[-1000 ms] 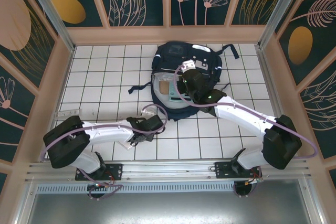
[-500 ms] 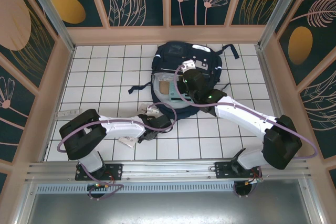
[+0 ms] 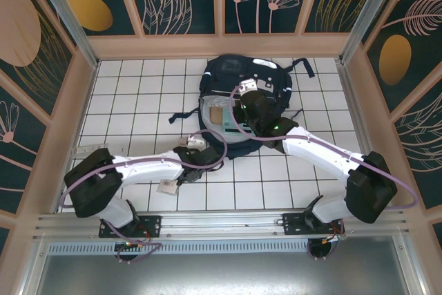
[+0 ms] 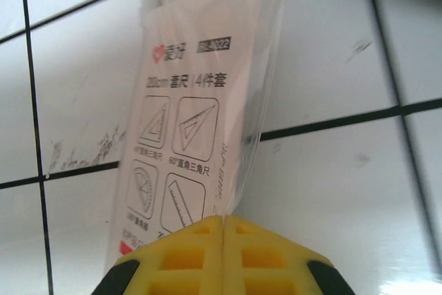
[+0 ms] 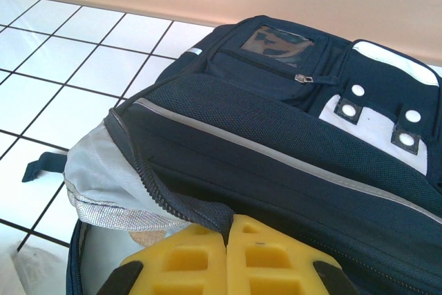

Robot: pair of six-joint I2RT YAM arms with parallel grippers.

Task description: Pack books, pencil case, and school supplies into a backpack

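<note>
The left claw (image 4: pixel 223 220), pads closed, pinches the near edge of the long flat white plastic packet with red print (image 4: pixel 186 122), which lies on the white-tiled worktop (image 4: pixel 331 191), apart from the large navy blue fabric backpack (image 5: pixel 290 150). The packet looks light, thin, slick and floppy; an edge pinch suits it but may slip. The right claw (image 5: pixel 226 229), closed, appears to pinch the backpack's zip rim. The pads hide the packet's near end; the backpack's contents are indistinct.

White square-tiled tabletop (image 3: pixel 131 94), dark grout, walled by dark teal botanical panels (image 3: pixel 179 5) in pale wooden frames (image 3: pixel 221 46).
</note>
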